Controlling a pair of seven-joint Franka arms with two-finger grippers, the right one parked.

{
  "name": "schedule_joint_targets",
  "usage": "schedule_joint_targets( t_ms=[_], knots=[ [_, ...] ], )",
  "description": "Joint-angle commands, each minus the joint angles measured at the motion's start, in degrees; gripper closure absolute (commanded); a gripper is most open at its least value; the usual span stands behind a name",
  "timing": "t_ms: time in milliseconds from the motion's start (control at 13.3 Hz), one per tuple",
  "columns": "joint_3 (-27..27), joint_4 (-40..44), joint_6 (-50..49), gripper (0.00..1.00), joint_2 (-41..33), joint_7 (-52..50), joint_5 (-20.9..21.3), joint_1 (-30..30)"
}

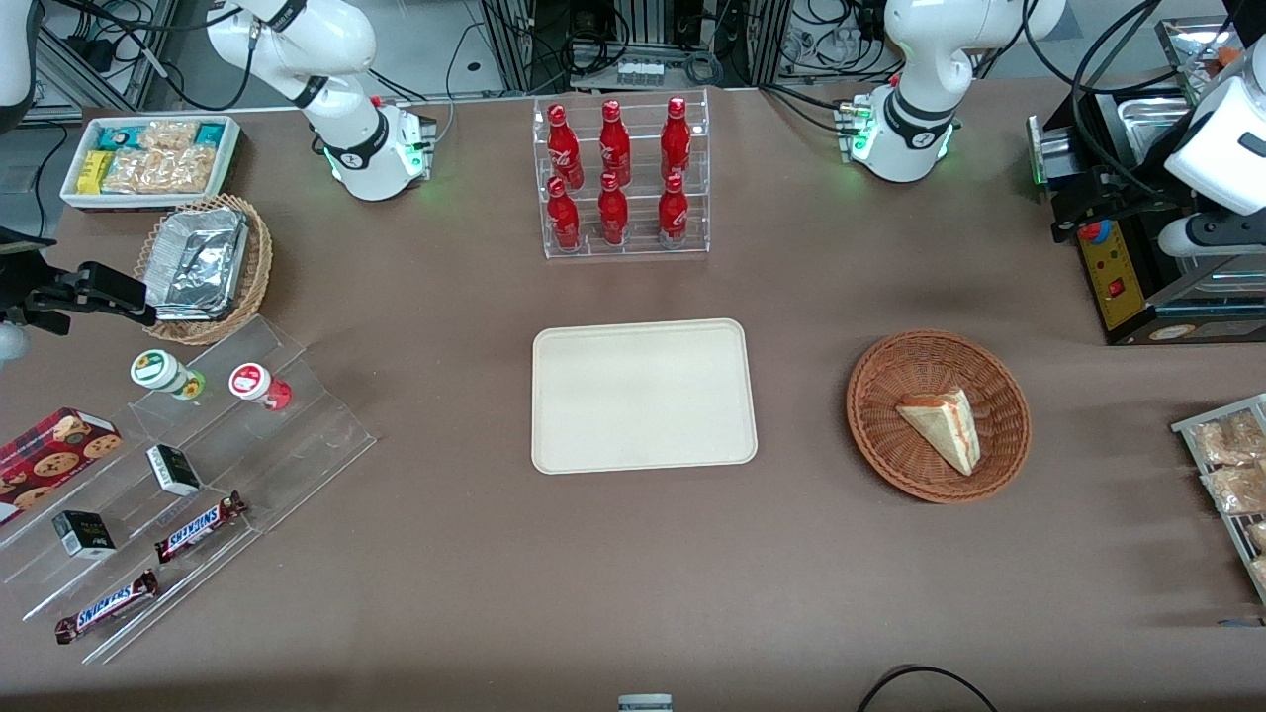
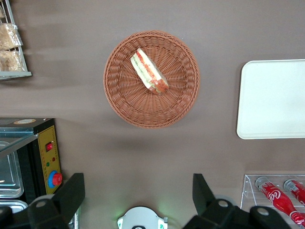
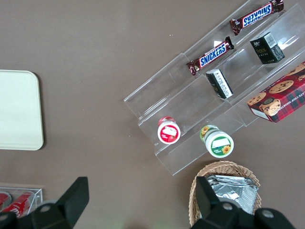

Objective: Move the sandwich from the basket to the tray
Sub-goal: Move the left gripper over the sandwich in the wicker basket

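Sandwich [image 2: 149, 71], one, in basket [image 2: 119, 95]; pincer [image 2: 138, 195] open above; tray [image 1: 643, 396] bare.

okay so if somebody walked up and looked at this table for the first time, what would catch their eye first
Probably the rack of red bottles, standing farther from the front camera than the bare cream tray at mid-table. Next, the sandwich lying in the reddish-brown basket beside the tray, toward the working arm's end. The left gripper hangs open above the table near the basket, holding nothing.
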Motion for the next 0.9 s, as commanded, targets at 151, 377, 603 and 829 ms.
schedule_joint_targets(
  t_ms=[151,377,603,829],
  knots=[
    [0.2,1.0,0.8,0.0,0.4,-0.5,0.7,-0.2],
    [0.1,1.2,1.5,0.0,1.6,-0.5,2.3,-0.2],
    [0.3,1.5,5.3,0.0,4.8,-0.5,2.6,0.5],
    [0.3,1.0,8.9,0.0,8.5,-0.9,3.0,2.1]
  ],
)
